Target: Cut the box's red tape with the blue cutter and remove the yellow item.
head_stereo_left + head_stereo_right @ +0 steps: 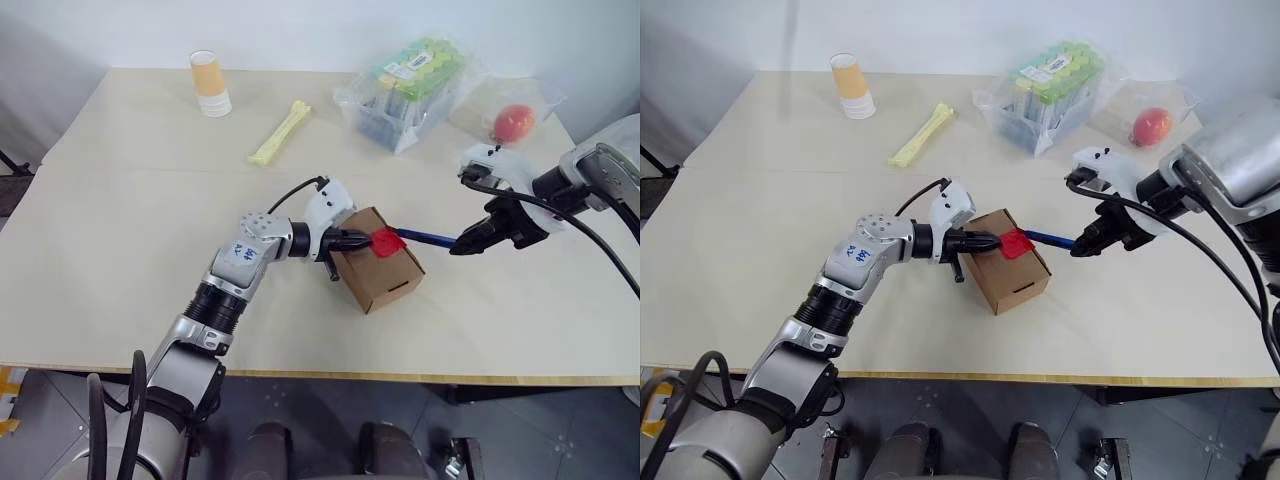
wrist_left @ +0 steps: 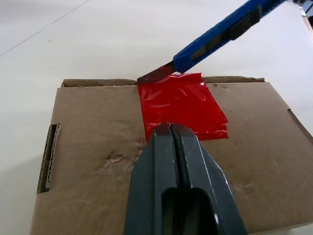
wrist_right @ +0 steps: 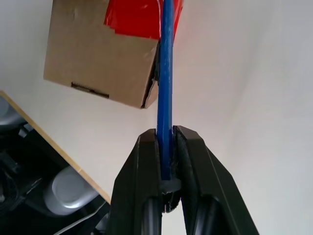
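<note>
The brown cardboard box [image 1: 378,262] stands near the middle of the table with the red tape [image 1: 386,241] over its lid seam. My left gripper [image 1: 358,240] is shut, its fingertips [image 2: 169,132] pressing on the lid right beside the tape. My right gripper [image 1: 466,243] is shut on the blue cutter [image 1: 425,238], which slants toward the box. The cutter's blade tip [image 2: 154,76] meets the far edge of the tape at the lid seam. The yellow item is in plain view.
At the back of the table stand an orange and white cup [image 1: 210,83], a pale-yellow bone-shaped stick [image 1: 280,132], a clear plastic container of green-capped tubes [image 1: 405,90] and a bagged red fruit [image 1: 513,122]. The table's front edge [image 1: 320,375] lies close in front of the box.
</note>
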{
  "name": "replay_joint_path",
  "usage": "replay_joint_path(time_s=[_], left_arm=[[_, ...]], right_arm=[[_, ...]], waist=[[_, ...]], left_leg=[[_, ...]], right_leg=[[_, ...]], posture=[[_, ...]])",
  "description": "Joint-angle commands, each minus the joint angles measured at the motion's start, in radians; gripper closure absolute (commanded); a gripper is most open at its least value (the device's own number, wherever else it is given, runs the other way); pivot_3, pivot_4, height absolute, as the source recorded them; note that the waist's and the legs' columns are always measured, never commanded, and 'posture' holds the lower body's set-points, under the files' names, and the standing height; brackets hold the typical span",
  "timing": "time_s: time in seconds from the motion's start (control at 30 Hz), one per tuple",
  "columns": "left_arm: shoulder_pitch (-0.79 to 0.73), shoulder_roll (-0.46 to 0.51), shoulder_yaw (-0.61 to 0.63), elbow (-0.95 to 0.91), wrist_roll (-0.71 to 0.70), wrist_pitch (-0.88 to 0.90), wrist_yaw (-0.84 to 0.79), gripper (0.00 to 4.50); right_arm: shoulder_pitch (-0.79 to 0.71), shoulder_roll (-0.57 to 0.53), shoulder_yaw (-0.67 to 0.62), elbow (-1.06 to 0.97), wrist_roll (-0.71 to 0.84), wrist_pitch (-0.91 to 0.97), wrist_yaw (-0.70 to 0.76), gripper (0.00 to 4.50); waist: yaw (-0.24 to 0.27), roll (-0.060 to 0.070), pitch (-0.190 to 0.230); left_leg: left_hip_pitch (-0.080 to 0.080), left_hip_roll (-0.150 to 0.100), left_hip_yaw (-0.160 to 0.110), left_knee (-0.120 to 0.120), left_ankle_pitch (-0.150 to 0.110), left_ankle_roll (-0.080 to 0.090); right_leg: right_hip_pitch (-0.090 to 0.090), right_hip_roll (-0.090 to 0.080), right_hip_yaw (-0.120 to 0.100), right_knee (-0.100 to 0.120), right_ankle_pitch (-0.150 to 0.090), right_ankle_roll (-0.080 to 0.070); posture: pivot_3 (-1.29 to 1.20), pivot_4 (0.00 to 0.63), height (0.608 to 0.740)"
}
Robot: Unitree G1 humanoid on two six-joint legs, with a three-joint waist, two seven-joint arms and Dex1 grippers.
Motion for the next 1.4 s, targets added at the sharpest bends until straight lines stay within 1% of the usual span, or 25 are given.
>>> replay_joint_path(time_s=[0.03, 0.27, 0.37, 0.6, 0.87, 1.4], left_arm=[[0.064, 0.006, -0.039, 0.055, 0.041, 0.061, 0.014, 4.47], [0.081, 0.003, -0.034, 0.030, 0.039, 0.077, 0.024, 4.47], [0.091, 0.004, -0.028, 0.016, 0.037, 0.089, 0.031, 4.47], [0.097, 0.012, -0.022, 0.003, 0.036, 0.102, 0.035, 4.47], [0.089, 0.005, -0.023, 0.013, 0.035, 0.101, 0.038, 4.47], [0.075, 0.008, -0.016, 0.021, 0.035, 0.103, 0.035, 4.47]], right_arm=[[-0.018, -0.020, 0.040, -0.036, 0.039, 0.021, 0.055, 4.36], [-0.025, -0.029, 0.097, -0.043, 0.037, 0.021, 0.092, 4.36], [0.001, -0.031, 0.105, -0.047, 0.032, 0.020, 0.089, 4.36], [0.035, -0.038, 0.098, -0.048, 0.046, 0.021, 0.075, 4.36], [0.032, -0.047, 0.106, -0.058, 0.132, 0.021, 0.052, 4.36], [0.118, -0.128, 0.072, -0.122, 0.186, 0.021, -0.025, 4.36]], waist=[[0.000, 0.000, 0.000], [-0.002, 0.001, -0.001], [-0.002, 0.001, -0.001], [-0.003, 0.001, -0.001], [-0.003, 0.001, -0.001], [-0.003, 0.001, -0.001]], left_leg=[[0.000, 0.000, 0.000, 0.000, 0.000, 0.000], [0.000, 0.000, 0.000, 0.000, 0.000, 0.000], [0.000, 0.000, 0.000, 0.000, 0.000, 0.000], [0.000, 0.000, 0.000, 0.001, 0.000, 0.000], [0.000, 0.000, 0.000, 0.001, 0.000, 0.000], [0.000, 0.000, 0.000, 0.002, 0.000, 0.000]], right_leg=[[0.000, 0.000, 0.000, 0.000, 0.000, 0.000], [0.000, 0.000, 0.000, 0.000, 0.000, 0.000], [0.000, 0.000, 0.000, 0.000, 0.000, 0.000], [0.000, 0.000, 0.000, 0.000, 0.000, 0.000], [0.000, 0.000, 0.000, 0.000, 0.000, 0.000], [0.001, 0.000, 0.000, 0.000, 0.000, 0.000]], posture=[[0.00, 0.150, 0.740], [0.00, 0.150, 0.740], [0.00, 0.150, 0.740], [0.00, 0.150, 0.740], [0.00, 0.150, 0.740], [0.00, 0.150, 0.740]])
